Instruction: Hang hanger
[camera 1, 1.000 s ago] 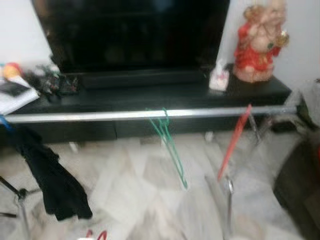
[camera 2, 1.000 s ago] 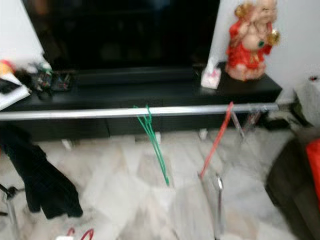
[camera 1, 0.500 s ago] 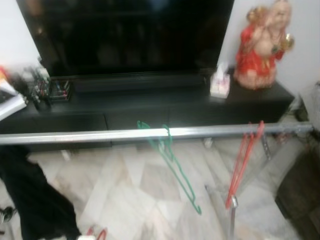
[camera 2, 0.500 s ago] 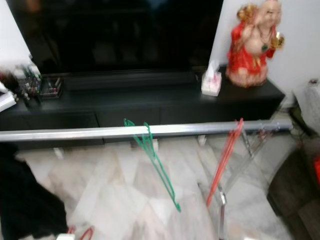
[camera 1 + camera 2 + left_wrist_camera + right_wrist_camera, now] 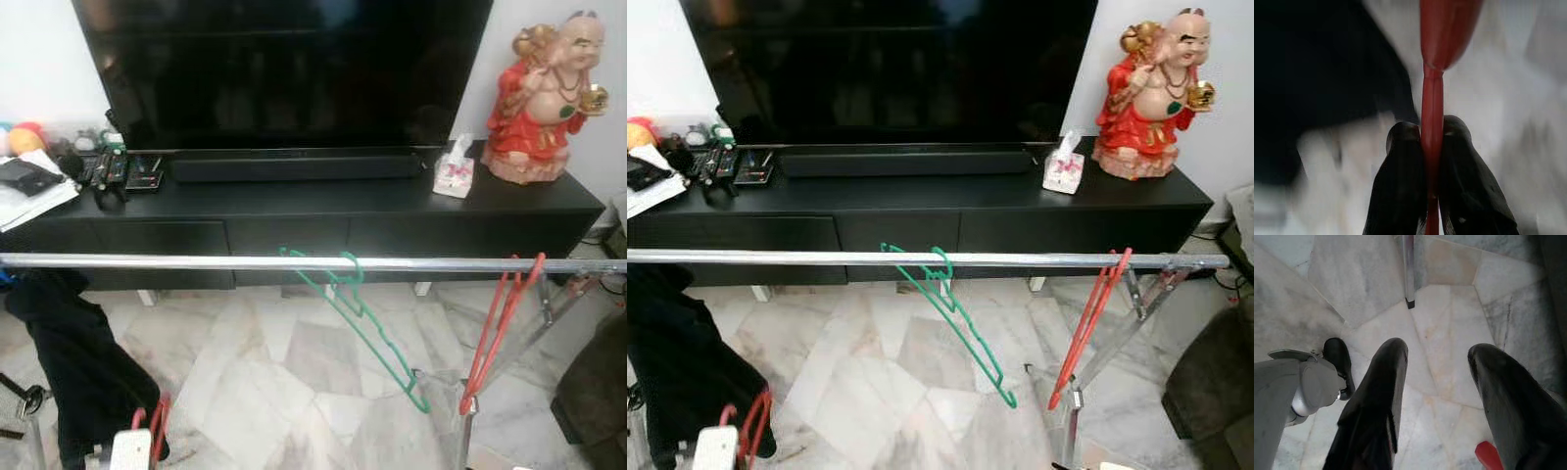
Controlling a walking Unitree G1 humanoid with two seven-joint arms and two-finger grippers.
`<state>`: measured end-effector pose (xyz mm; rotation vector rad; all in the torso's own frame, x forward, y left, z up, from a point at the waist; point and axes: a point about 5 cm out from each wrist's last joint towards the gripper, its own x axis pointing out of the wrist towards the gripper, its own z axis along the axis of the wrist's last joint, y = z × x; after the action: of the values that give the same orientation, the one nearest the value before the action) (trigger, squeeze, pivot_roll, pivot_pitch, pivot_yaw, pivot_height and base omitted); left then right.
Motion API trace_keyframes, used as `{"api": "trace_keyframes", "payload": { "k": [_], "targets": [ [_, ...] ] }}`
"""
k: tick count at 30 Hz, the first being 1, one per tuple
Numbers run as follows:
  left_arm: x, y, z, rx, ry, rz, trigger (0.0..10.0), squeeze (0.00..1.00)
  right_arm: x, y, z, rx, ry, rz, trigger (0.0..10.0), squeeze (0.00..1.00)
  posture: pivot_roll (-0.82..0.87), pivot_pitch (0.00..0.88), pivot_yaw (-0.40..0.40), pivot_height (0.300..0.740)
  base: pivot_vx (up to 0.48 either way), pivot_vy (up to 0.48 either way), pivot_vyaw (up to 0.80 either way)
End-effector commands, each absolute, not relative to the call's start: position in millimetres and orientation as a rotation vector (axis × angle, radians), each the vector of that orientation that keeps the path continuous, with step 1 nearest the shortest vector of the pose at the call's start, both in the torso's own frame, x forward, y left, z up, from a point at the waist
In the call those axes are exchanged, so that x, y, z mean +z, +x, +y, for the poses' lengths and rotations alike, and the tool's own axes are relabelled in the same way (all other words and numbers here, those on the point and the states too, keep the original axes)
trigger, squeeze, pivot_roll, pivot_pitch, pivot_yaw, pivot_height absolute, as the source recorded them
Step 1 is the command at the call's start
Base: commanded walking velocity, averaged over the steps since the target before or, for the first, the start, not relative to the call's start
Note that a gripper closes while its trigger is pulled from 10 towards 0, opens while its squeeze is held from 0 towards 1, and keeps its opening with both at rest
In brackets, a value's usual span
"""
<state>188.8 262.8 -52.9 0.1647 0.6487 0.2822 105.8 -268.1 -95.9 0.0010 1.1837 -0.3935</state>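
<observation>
In the left eye view a long silver rail (image 5: 196, 262) ran across the scene in front of a low black TV cabinet (image 5: 294, 220); a green hanger (image 5: 358, 313) hung from the rail near its middle, tilted with its lower end swung toward the right, and a red hanger on the rail (image 5: 500, 328) hung further right, just above the rack's slanted leg; a black garment (image 5: 73, 367) drooped from the rail's left end; on the cabinet stood a large dark television (image 5: 284, 73), a tissue box (image 5: 454, 176) and a red-robed figurine (image 5: 549, 98); at the bottom left corner a red held hanger (image 5: 157, 423) rose beside a white part of the robot, close against the black garment. In the right eye view the same rail (image 5: 921, 259) and the green hanger (image 5: 955, 313) showed over pale marble floor (image 5: 872, 362), and the held hanger (image 5: 752, 426) again sat low at the left, well below the rail and not yet on it. In the left wrist view the left gripper (image 5: 1432, 128) had its two black fingers (image 5: 1400, 171) pressed together on a thin red bar of the held hanger (image 5: 1432, 98), which widened above them; the background was blurred. In the right wrist view the right gripper (image 5: 1437, 357) hung over the marble floor (image 5: 1440, 323) with its fingers (image 5: 1381, 396) spread apart and nothing between them; a metal rack leg (image 5: 1408, 264) ended on the tiles beyond, and a small red shape at the frame edge could not be identified.
</observation>
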Motion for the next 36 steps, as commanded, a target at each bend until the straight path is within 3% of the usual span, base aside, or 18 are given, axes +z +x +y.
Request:
{"api": "trace_keyframes", "payload": {
  "k": [1,5,14,23,29,36],
  "targets": [
    [-33.1,211.1,265.9,0.26,0.197,0.511,10.0,0.0,-94.9,105.5,-271.3,-0.398,-0.004,1.181,10.0,0.0,-0.05,0.0,-0.042,0.74,0.0,0.0,0.0],
    [-2.1,234.2,258.4,0.149,0.259,0.289,10.0,0.0,-94.7,105.5,-271.7,-0.399,-0.005,1.18,10.0,0.0,-0.05,0.0,-0.041,0.74,0.0,0.0,0.0],
    [12.7,235.2,235.4,-0.035,0.267,0.183,10.0,0.0,-94.6,106.0,-271.5,-0.398,-0.007,1.179,10.0,0.0,-0.05,0.0,-0.039,0.74,0.0,0.0,0.0],
    [52.7,270.7,202.1,-0.208,0.279,0.023,10.0,0.0,-94.1,107.2,-272.1,-0.397,-0.016,1.177,10.0,0.0,-0.05,0.0,-0.04,0.74,0.0,0.0,0.0],
    [61.3,280.1,200.9,-0.188,0.242,0.024,10.0,0.0,-94.2,107.3,-271.8,-0.399,-0.013,1.176,10.0,0.0,-0.05,0.0,-0.039,0.74,0.0,0.0,0.0],
    [67.0,282.2,216.8,-0.074,0.178,0.01,10.0,0.0,-94.0,107.5,-272.2,-0.399,-0.013,1.175,10.0,0.0,-0.05,0.0,-0.043,0.74,0.0,0.0,0.0]
  ]
}}
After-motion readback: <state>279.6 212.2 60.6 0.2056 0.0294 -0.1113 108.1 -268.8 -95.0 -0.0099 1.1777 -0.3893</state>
